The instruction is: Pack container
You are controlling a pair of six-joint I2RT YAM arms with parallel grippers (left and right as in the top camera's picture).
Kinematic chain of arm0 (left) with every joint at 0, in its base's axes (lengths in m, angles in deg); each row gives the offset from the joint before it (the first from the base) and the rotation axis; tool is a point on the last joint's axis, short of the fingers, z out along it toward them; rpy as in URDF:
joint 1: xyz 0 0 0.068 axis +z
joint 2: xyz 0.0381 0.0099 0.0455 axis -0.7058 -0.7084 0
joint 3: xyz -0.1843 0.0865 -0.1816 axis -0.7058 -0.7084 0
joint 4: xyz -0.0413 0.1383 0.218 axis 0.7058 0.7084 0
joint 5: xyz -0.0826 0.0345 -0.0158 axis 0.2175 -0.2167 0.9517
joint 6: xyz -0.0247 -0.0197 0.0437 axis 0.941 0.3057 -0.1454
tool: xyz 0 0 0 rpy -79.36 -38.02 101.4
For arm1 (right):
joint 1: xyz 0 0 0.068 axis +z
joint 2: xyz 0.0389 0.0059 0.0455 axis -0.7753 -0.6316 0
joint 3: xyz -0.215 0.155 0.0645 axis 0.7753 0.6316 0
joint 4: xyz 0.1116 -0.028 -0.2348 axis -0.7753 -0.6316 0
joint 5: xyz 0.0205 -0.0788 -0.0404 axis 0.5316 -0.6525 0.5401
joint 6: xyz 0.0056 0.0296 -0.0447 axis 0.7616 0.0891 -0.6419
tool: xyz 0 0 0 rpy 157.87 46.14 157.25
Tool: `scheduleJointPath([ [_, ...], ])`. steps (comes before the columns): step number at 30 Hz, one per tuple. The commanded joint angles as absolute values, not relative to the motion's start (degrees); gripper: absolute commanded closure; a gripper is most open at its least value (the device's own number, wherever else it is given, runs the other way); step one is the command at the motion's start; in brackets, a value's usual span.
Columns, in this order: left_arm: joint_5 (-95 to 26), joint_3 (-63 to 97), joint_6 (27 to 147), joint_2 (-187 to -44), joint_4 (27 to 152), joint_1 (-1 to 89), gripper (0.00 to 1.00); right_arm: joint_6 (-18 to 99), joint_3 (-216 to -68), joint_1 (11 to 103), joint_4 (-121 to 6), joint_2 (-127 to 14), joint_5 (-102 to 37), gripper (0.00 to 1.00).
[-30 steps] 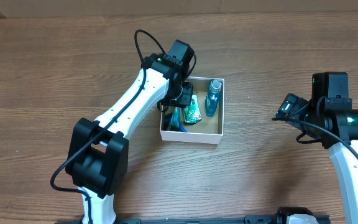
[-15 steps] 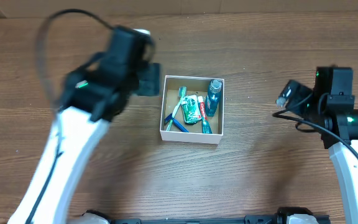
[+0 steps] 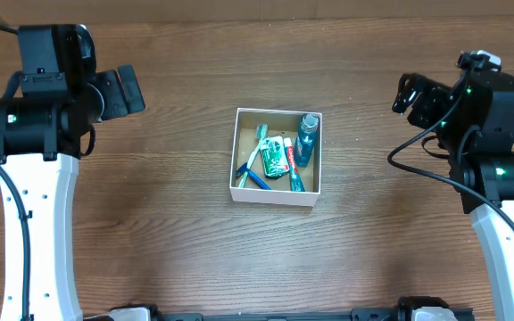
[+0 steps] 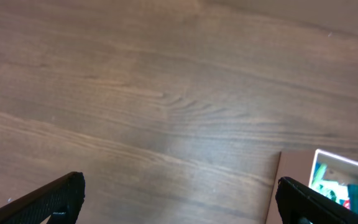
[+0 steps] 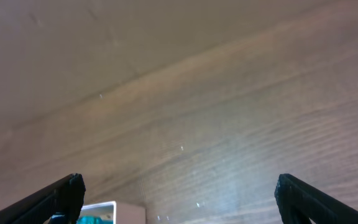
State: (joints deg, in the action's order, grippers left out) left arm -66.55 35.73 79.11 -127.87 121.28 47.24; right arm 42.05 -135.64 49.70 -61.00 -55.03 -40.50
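Note:
The container (image 3: 273,195), a small white box with a brown inside, stands mid-table. In it lie a blue bottle (image 3: 306,139), a green toothpaste tube (image 3: 275,159) and toothbrushes (image 3: 253,156). My left gripper (image 3: 129,89) hangs far left of the box, open and empty. Over bare wood in the left wrist view its jaws (image 4: 180,183) stand wide apart, and the container's corner (image 4: 297,180) shows at the lower right. My right gripper (image 3: 407,92) is off to the box's right, also open and empty (image 5: 179,182). In the right wrist view, a bit of the container's rim (image 5: 101,206) appears at the bottom left.
Brown wood-grain tabletop (image 3: 266,53) stretches on every side of the box. The two white arms stand at the left (image 3: 38,205) and right (image 3: 507,232) edges.
My left gripper has lifted out of the container, swung far to the left and opened. The toothbrushes stay in the box. The right gripper has shifted slightly up.

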Motion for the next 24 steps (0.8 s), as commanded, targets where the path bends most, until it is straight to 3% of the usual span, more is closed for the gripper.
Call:
scheduleJointPath([
  [1, -67.4, 35.7, 75.4, -127.6, 123.0, 47.5, 0.00, 45.4, -136.2, 49.8, -66.1, -53.7, -43.2, 0.00],
  [8, -63.3, 25.6, 73.7, -112.9, 119.2, 47.5, 0.00, 46.3, -131.7, 51.0, -72.3, -42.8, -48.6, 0.00],
  [12, -62.3, 2.3, 72.2, -92.4, 108.8, 47.5, 0.00, 46.4, -117.6, 54.2, -68.8, -27.5, -50.8, 0.00],
  [13, -61.7, -8.2, 74.3, -81.9, 105.7, 47.5, 0.00, 46.4, -111.6, 54.6, -69.7, -20.1, -50.8, 0.00],
  [17, -62.2, -18.3, 78.8, -70.1, 106.2, 47.5, 0.00, 46.4, -110.1, 54.6, -73.8, -16.4, -50.8, 0.00],
  [24, -62.3, -24.4, 78.7, -68.1, 111.6, 47.5, 0.00, 46.4, -110.1, 54.6, -75.1, -16.5, -50.8, 0.00],
])
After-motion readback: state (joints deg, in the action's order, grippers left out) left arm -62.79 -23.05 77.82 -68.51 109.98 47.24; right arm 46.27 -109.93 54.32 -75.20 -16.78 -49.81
